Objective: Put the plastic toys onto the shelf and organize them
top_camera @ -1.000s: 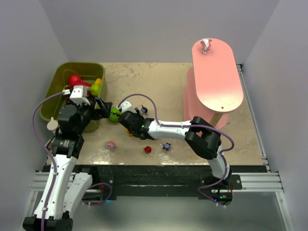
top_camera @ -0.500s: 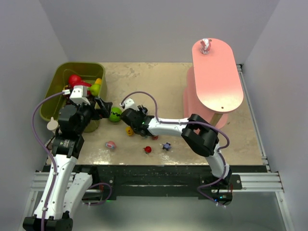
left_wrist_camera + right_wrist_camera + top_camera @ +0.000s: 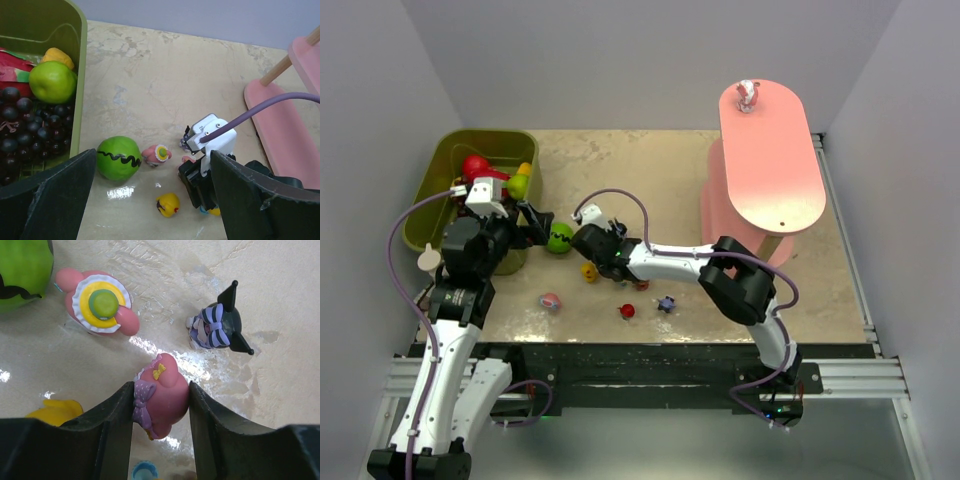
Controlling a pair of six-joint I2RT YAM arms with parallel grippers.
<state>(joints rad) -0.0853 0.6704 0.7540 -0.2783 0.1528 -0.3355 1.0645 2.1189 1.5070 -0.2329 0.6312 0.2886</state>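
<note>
My right gripper (image 3: 161,400) is low over the table, its jaws shut on a pink toy with a purple bow (image 3: 162,395). Both fingers touch its sides. Close by lie a pink toy with a yellow-green disc (image 3: 100,307), a dark purple toy (image 3: 217,325) and a yellow toy (image 3: 55,409). More toys sit nearer the front: pink-blue (image 3: 550,300), red (image 3: 627,311), purple (image 3: 666,303). One small toy (image 3: 748,93) stands on top of the pink shelf (image 3: 770,160). My left gripper (image 3: 152,195) hangs open high up beside the olive bin, holding nothing.
A green ball with a black zigzag (image 3: 118,157) lies just left of the toys. The olive bin (image 3: 440,180) at far left holds dark grapes (image 3: 20,125), a green apple (image 3: 52,81) and other fake fruit. The two grippers (image 3: 610,235) are close together.
My right gripper has shifted a little to the right and its jaws have narrowed onto the pink toy. The left arm has not moved.
</note>
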